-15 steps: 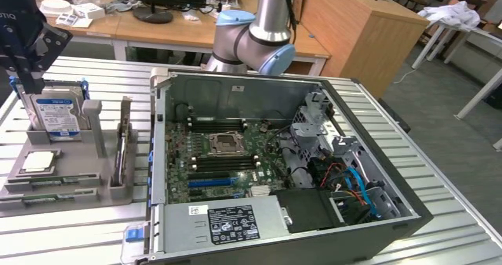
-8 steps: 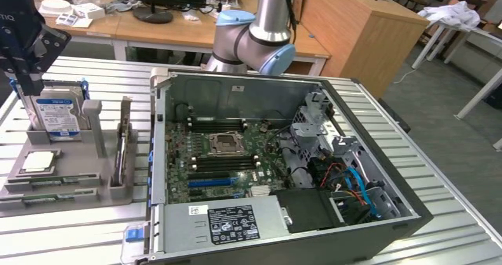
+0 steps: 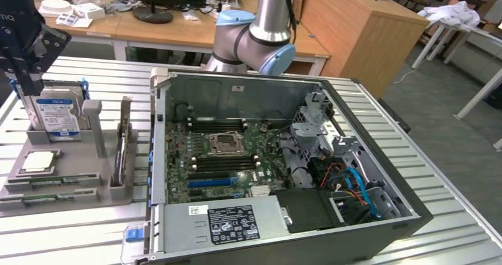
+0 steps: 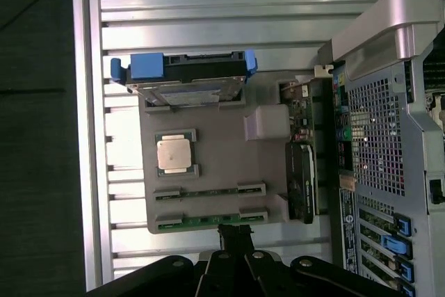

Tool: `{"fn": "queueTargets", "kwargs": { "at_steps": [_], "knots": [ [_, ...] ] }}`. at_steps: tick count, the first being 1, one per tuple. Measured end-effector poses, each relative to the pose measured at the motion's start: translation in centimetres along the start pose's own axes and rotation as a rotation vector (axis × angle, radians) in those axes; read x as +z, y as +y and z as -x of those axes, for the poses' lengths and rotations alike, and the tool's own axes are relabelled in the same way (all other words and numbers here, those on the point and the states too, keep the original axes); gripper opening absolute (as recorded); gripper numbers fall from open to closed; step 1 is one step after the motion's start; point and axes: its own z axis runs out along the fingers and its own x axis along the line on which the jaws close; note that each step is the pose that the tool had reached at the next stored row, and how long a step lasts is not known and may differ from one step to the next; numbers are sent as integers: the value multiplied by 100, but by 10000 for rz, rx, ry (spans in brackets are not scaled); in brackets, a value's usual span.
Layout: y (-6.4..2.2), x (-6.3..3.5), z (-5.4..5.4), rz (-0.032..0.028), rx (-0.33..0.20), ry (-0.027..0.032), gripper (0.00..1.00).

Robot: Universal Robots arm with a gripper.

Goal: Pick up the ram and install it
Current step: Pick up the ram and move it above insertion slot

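Observation:
Two rams stand on their long edges in the holders of a grey tray [image 3: 79, 159] at the exterior view's left: one ram [image 3: 49, 183] and, nearer the tray's front edge, a second ram [image 3: 37, 200]. In the wrist view they are the darker stick [image 4: 208, 192] and the green stick [image 4: 207, 221]. My black gripper [image 3: 30, 87] hangs high above the rams' side of the tray, shut and holding nothing. Its joined fingertips [image 4: 236, 233] sit close over the green stick's edge in the wrist view. The open computer case [image 3: 377, 159] holds the motherboard [image 3: 227, 159] with black memory slots [image 3: 216, 125].
On the tray also stand a silver-and-blue hard drive [image 3: 55, 113], a CPU [image 3: 39, 161] and an upright expansion card [image 3: 123, 144]. The case's wall [image 3: 157, 136] rises right beside the tray. All rest on a ribbed metal table [image 3: 70, 235]. Desks stand behind.

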Motion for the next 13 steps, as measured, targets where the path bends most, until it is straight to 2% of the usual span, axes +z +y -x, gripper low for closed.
{"fn": "queueTargets", "kwargs": {
  "at_steps": [7,13],
  "knots": [
    [0,0,0,3,-84,4,11],
    [0,1,0,33,-909,42,11]
  ]
}}
